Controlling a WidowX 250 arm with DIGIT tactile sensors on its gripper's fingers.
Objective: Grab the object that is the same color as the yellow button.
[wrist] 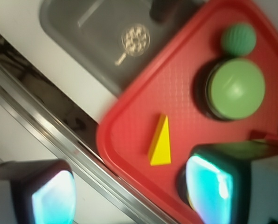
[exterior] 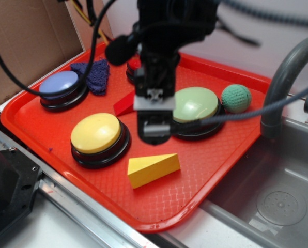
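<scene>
Our end effector point(exterior: 154, 111) hangs empty, fingers apart, above the red tray point(exterior: 195, 191), between the yellow button point(exterior: 96, 133) and the pale green button point(exterior: 195, 104). The yellow wedge point(exterior: 153, 169) lies near the tray's front edge, just beside the yellow button. We judge that its smooth sloped faces could squirt from a misaligned pinch, or a finger could strike the domed button.

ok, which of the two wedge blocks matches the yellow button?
The yellow wedge at the tray's front edge, right of the yellow button; the other wedge is red.
</scene>
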